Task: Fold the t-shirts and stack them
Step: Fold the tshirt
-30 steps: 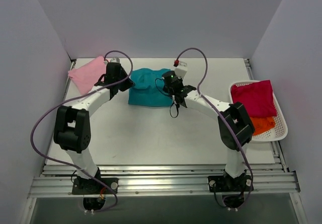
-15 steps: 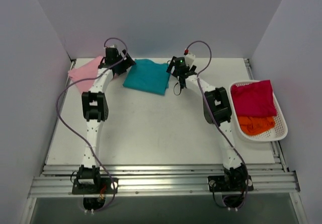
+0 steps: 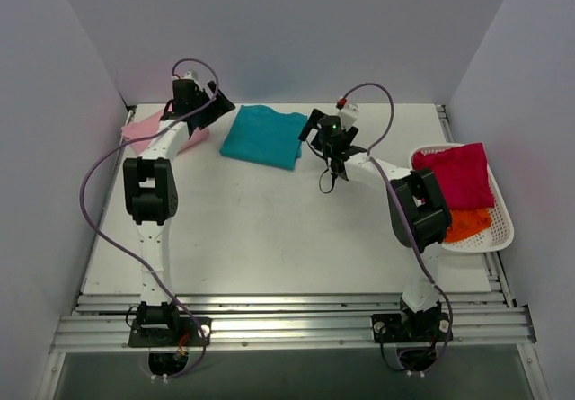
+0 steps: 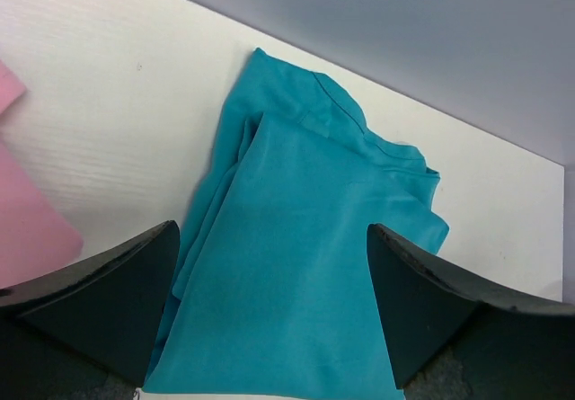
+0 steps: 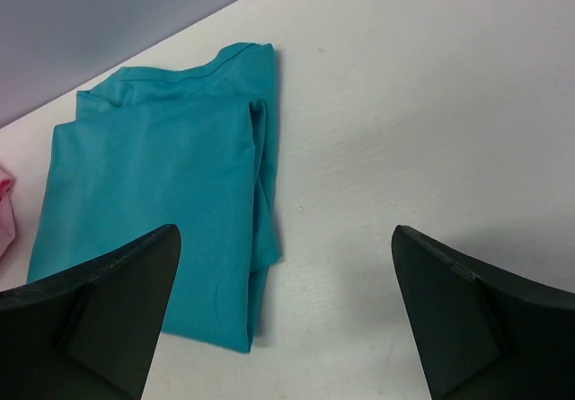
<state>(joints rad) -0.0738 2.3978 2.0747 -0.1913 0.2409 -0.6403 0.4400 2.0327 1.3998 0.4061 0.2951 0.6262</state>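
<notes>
Looking down from the top camera, I have the teal shirt (image 3: 263, 137) lying folded in a rough rectangle near the far edge of the surface (image 3: 269, 247), a little left of centre. Nothing holds it.

My left gripper (image 3: 214, 109) hangs by the shirt's left side with its fingers spread wide and nothing between them. In the left wrist view that gripper (image 4: 269, 238) frames the teal shirt (image 4: 305, 274). I see a smooth top layer there, with looser folds bunched along its left side and a collar band at the far end. I think the fingertips are clear of the cloth, but the angle is too steep to be sure.

My right gripper (image 3: 314, 127) sits just off the shirt's right side, also released and empty. In its own view the right gripper (image 5: 286, 234) straddles the shirt's right side, with the teal shirt (image 5: 162, 202) to the left and bare surface to the right.

The pink shirt (image 3: 144, 128) lies in the far left corner, partly under my left arm. A strip of it shows at the left of the left wrist view (image 4: 27, 229), apart from the teal one.

At the right edge, a white basket (image 3: 503, 231) holds the magenta shirt (image 3: 456, 173) on top of the orange shirt (image 3: 469, 223).
</notes>
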